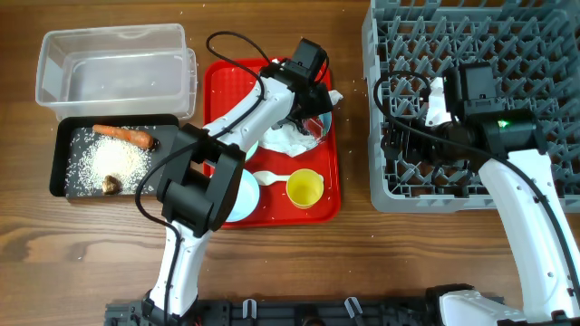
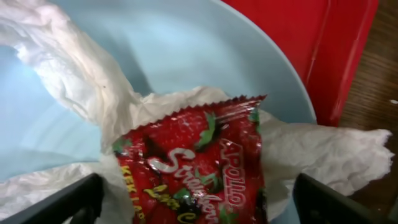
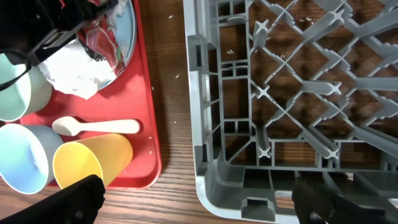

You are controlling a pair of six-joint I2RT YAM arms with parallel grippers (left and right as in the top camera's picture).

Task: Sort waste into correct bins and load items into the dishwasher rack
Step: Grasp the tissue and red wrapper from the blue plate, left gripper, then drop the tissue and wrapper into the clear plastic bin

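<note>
Jaws apart on both: left gripper (image 2: 198, 198) is hovering over the strawberry wrapper (image 2: 193, 168), right gripper (image 3: 198, 196) over the rack's (image 3: 280, 93) 8 o'clock edge.

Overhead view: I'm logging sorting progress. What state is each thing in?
Tub, empty.
Black tray, holds carrot, rice, nut.
Rack, empty where visible.
Plate, holds napkin and wrapper.
Cup, upright, empty.
Green bowl, upright.
Blue bowl, upright, empty.
Spoon, lying on red tray.
Left gripper, open, astride wrapper.
Right gripper, open, holding nothing.
</note>
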